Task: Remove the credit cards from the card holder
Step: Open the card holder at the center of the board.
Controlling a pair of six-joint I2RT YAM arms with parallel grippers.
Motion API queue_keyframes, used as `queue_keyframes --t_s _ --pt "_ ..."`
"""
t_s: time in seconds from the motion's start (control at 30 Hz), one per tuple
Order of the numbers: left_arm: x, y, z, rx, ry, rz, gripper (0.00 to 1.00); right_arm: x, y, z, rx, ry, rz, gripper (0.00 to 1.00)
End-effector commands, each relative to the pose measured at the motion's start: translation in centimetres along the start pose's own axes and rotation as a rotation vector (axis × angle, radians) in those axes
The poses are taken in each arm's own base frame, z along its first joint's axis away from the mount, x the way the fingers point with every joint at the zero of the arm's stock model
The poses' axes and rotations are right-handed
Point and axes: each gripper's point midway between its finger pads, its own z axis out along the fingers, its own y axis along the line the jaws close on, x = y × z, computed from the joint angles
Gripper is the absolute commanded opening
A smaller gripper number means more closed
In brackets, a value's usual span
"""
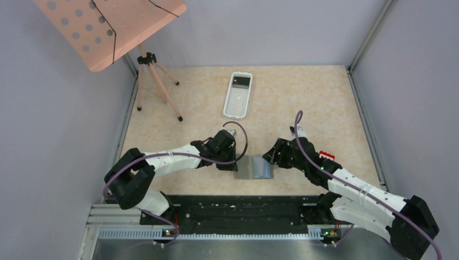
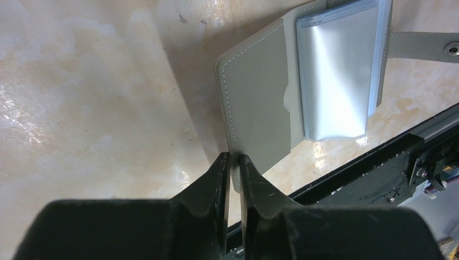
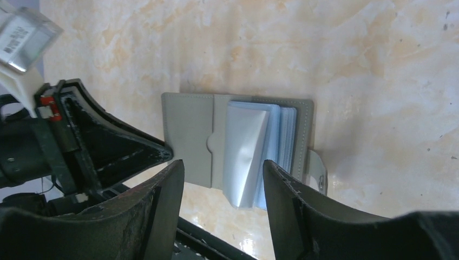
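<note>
Left tool clamps the edge of the open grey card holder, which lies flat between both inward-reaching arms. Right tool hovers over it, jaws apart. Around them are grey walls, beneath a beige marbled surface, and beyond a white basket.

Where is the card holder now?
Top view: the card holder lies open at the table's near edge, centre, left gripper pinching its left flap, right gripper open beside its right side.
</note>
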Motion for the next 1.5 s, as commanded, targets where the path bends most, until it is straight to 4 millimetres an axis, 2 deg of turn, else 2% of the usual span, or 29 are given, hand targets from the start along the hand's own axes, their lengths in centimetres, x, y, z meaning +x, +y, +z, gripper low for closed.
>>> queue_keyframes --t_s 0.0,0.33,0.5,0.87,1.47 --pt "-0.3 -1.1 -0.2 0.059 -0.017 -0.013 0.16 0.0 0.7 0.8 -0.049 -0.009 0.036 0.54" --pt "0.3 -1.0 0.1 0.079 -0.01 -0.03 0.15 1.4 -0.9 1.5 -0.028 0.007 0.053 0.52" --pt "0.6 -1.6 0.2 0.121 -0.001 -0.035 0.15 2.0 -0.6 1.8 -0.056 0.026 0.07 0.53" --pt "0.7 -1.7 0.2 0.131 0.0 -0.037 0.15 2.7 -1.9 2.2 -0.01 0.038 0.065 0.54" --pt "0.6 -2.2 0.3 0.15 -0.001 -0.044 0.15 2.8 2.6 1.6 -0.214 0.06 0.136 0.54"
